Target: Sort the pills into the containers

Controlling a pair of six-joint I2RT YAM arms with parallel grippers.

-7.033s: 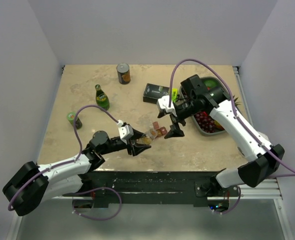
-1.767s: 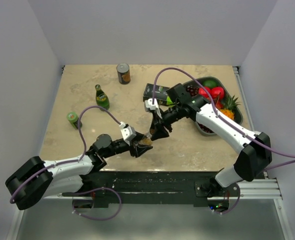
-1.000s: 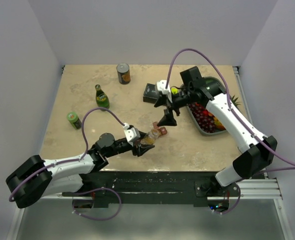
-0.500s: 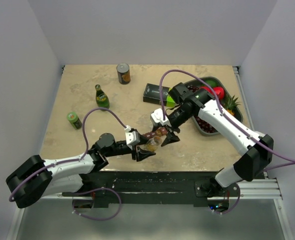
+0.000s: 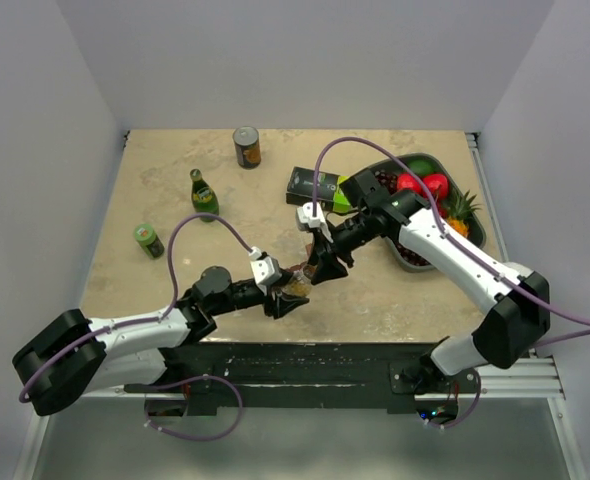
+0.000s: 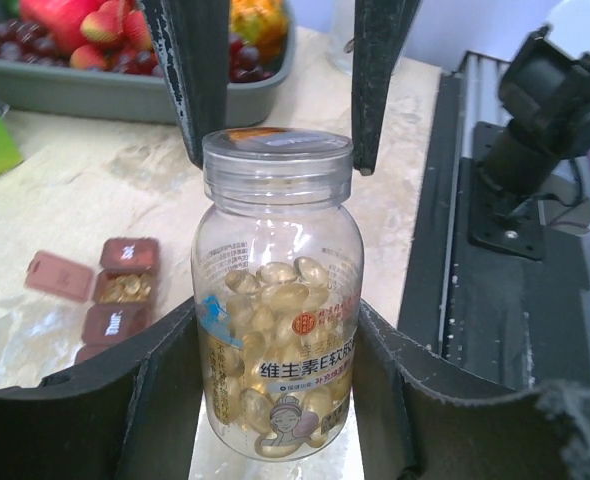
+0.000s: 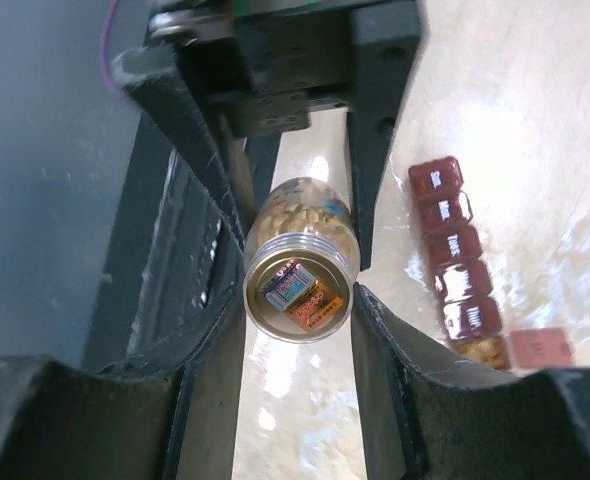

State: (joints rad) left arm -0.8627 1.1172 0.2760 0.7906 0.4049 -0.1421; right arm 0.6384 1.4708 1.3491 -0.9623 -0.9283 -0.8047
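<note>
The pill bottle (image 6: 275, 330) was squeezed by the left gripper (image 6: 275, 375) and its lid (image 6: 278, 160) pinched by the right gripper (image 7: 297, 330), with the red containers (image 7: 455, 262) lying just beside it, so pills (image 6: 275, 290) could be spilled if the lid were yanked off crookedly.

Left arm (image 5: 125, 335) and right arm (image 5: 455, 250): white shell links, black joints and bases. A purple cable (image 5: 190, 232) loops along each to a small white wrist block (image 5: 260, 268). Left gripper (image 5: 289, 300), right gripper (image 5: 322, 268): matte black wedge fingers (image 6: 165, 400), scuffed, maybe screw holes.
</note>
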